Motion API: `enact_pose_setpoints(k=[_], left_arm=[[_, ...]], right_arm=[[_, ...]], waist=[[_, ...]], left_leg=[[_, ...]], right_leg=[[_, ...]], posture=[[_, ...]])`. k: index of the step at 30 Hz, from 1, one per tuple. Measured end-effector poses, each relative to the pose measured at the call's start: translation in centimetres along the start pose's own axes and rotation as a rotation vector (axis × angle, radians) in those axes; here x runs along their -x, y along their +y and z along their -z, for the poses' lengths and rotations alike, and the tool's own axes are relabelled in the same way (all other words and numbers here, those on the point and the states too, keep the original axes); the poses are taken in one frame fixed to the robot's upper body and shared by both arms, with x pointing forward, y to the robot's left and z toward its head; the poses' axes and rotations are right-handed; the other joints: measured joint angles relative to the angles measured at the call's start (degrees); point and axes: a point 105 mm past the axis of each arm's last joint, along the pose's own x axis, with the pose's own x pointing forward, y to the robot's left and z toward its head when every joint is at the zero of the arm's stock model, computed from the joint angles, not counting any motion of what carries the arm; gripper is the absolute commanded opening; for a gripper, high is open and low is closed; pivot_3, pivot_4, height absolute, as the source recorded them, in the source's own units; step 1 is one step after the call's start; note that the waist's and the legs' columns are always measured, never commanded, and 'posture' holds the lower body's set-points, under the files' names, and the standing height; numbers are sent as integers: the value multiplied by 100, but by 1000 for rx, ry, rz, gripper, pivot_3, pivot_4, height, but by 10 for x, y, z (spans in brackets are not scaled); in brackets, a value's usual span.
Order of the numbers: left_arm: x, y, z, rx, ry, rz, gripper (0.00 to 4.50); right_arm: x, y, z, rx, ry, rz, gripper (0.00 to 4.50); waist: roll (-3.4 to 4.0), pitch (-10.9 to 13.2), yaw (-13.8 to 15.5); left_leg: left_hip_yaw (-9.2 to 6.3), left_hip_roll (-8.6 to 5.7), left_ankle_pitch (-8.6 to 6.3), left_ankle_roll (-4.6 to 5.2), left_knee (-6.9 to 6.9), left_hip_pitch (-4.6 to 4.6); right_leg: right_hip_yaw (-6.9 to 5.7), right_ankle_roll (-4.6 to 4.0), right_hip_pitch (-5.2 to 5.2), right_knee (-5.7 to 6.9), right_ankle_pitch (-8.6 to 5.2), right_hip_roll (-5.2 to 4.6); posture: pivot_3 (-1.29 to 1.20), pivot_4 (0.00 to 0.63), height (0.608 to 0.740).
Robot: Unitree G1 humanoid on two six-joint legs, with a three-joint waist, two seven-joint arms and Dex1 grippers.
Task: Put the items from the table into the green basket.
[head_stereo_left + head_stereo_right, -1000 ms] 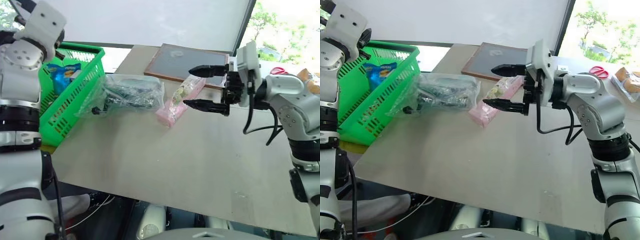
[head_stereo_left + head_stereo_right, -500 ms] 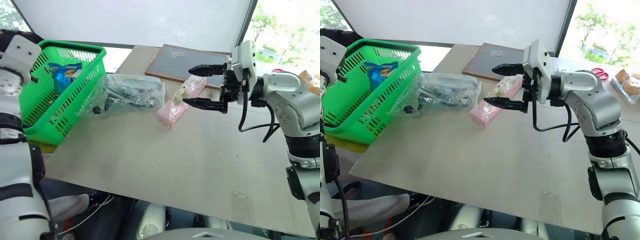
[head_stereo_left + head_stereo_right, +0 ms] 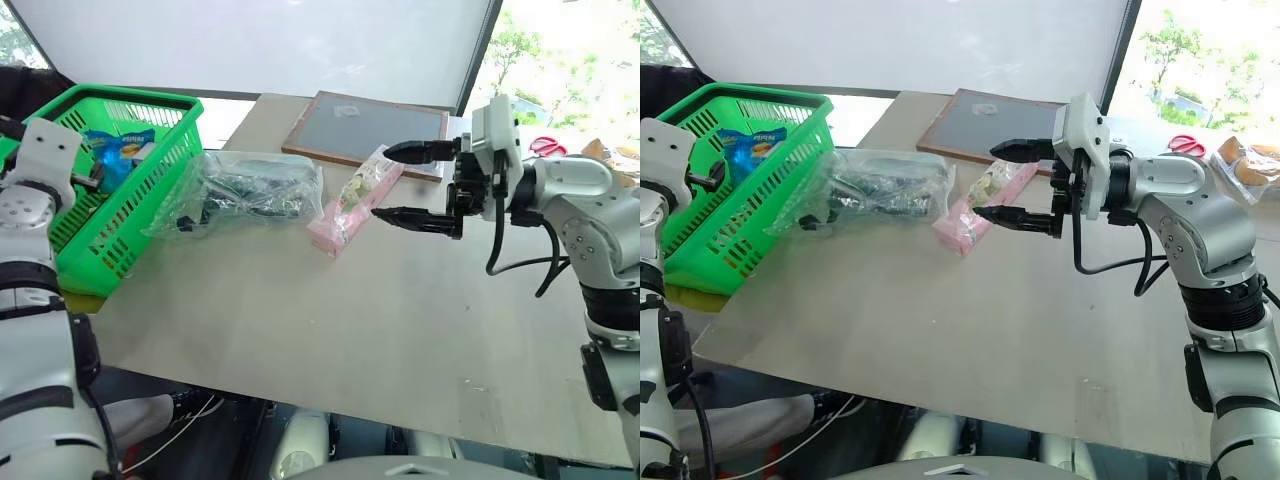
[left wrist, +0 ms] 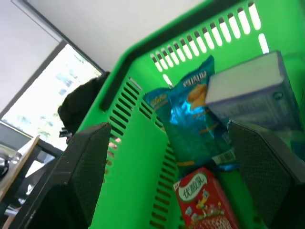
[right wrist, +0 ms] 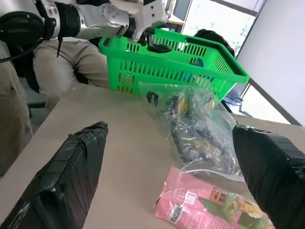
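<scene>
Bright window light falls across the grey-beige counter [image 3: 330,320], which carries a pink packet [image 3: 352,198], a clear bag [image 3: 255,187] and a dark framed board [image 3: 365,120] at its far side.

At the counter's left edge, the left gripper [image 4: 176,171] points into the green basket [image 3: 150,180] with its two black fingers [image 4: 86,167] spread wide and nothing between them; they touch nothing that I can make out. Ahead of it inside the basket lie a blue snack bag [image 4: 190,114], a pale box [image 4: 248,95] and a red carton [image 4: 205,198]. From the head views the blue snack bag [image 3: 748,143] leans against the basket's far wall.

Over the middle of the counter, the right gripper [image 3: 412,183] hangs level, pointing toward the robot's left. Its fingers [image 3: 415,218] stand wide apart, one above the other, holding nothing. The lower finger's tip is well above the pink packet and does not touch it. In the right wrist view the packet [image 5: 209,205] lies between the fingers' lines, further out.

Just beside the packet, on its basket side, the clear bag with dark and green contents [image 5: 200,129] rests on the counter, its far end touching or nearly touching the basket's slotted wall [image 5: 171,76]. A person's trouser leg [image 5: 62,62] shows behind the basket. Scissors [image 3: 1185,143] lie on a far surface to the right.
</scene>
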Motion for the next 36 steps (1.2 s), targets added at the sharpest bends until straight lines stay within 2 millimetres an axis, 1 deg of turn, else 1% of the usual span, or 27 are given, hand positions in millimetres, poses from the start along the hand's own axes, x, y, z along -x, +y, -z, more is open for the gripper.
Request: enact_pose_setpoints(k=[2,3,5,8,10,13,18,22,25,27,28,29,30,31,32,34,35,36], left_arm=[[0,5,-10,-6,-29,-14,4112],[1,11,-7,-18,-4,-40,4112],[5,18,4,-21,42,-74,4112],[11,22,26,8,119,-106,4112],[13,25,31,16,141,-120,4112],[15,32,31,94,137,-140,4112],[15,27,29,191,120,-85,4112],[16,18,37,227,147,-60,4112],[17,17,40,263,150,-63,4112],[16,17,36,275,130,-53,4112],[16,13,29,295,98,-20,4112],[14,3,16,334,44,40,4112],[12,-11,-2,385,-25,123,4112],[14,-29,-21,446,-80,221,4112],[19,-49,-40,483,-124,329,4314],[42,-111,-88,562,-203,629,4314],[58,-145,-113,615,-218,779,4314],[66,-162,-124,636,-214,851,4314]], right_arm=[[1,1,3,-12,4,1,4500],[1,1,3,-13,4,1,4500],[1,0,3,-15,3,4,4500],[2,1,4,-19,6,1,4500],[2,1,5,-19,7,-3,4500],[2,2,5,-19,7,-9,4500],[-2,5,-3,-36,-59,-36,4500],[0,5,-19,-32,-133,-44,4500],[0,6,-24,-29,-148,-43,4500],[0,6,-24,-31,-150,-43,4500],[0,6,-24,-31,-148,-41,4500],[1,5,-24,-32,-144,-38,4500],[1,5,-23,-33,-142,-37,4500],[2,6,-23,-31,-138,-37,4500],[3,6,-23,-30,-133,-35,4500],[7,5,-22,-33,-119,-18,4500],[10,5,-21,-33,-110,-5,4500],[12,5,-21,-33,-106,1,4500]], waist=[[-1,-1,2],[-1,-2,-2],[0,-4,-48],[-1,-5,-74],[-6,-8,-66],[-29,-28,-55],[-37,-41,-38],[-40,-43,-46],[-48,-49,-43],[-49,-51,-39],[-49,-52,-36],[-47,-56,-20],[-47,-59,11],[-46,-62,48],[-46,-65,71],[-45,-72,97],[-46,-73,96],[-41,-77,80]], left_leg=[[2,-2,0,0,0,0],[2,-2,0,0,0,1],[10,-2,0,0,-1,10],[9,1,0,0,0,10],[8,0,0,0,1,9],[8,0,0,-1,1,9],[8,-1,0,-1,1,10],[7,-1,0,-1,1,10],[7,0,0,-1,0,10],[7,-1,0,-1,0,10],[7,-1,0,-2,0,10],[6,-1,0,-2,1,9],[1,-2,0,-2,2,8],[-1,-2,0,-2,3,8],[-7,-6,0,-2,2,8],[-19,-13,0,-1,6,8],[-19,-13,0,-1,9,9],[-19,-13,0,0,9,10]], right_leg=[[2,0,0,1,0,0],[3,0,0,4,0,0],[11,0,-2,17,0,1],[6,-1,-7,27,-1,1],[4,-1,-7,27,-1,0],[2,-1,-7,27,-1,-2],[2,-1,-7,29,-1,-3],[2,-1,-7,30,-1,-3],[1,-1,-7,30,-1,-4],[1,-1,-7,29,-1,-5],[0,-1,-6,30,-1,-6],[-2,-1,-6,30,-1,-9],[-7,-2,-6,31,-1,-12],[-7,-2,-3,30,-1,-13],[-8,-2,0,31,-1,-19],[-10,-2,10,31,0,-26],[-8,-1,13,28,0,-24],[-6,-1,14,31,0,-23]], posture=[[182,27,740],[182,27,740],[182,27,740],[188,25,740],[193,22,740],[198,21,740],[196,22,740],[195,21,740],[194,21,740],[194,21,740],[194,23,740],[192,25,740],[188,26,740],[178,30,740],[178,30,740],[164,35,740],[150,39,740],[139,43,740]])
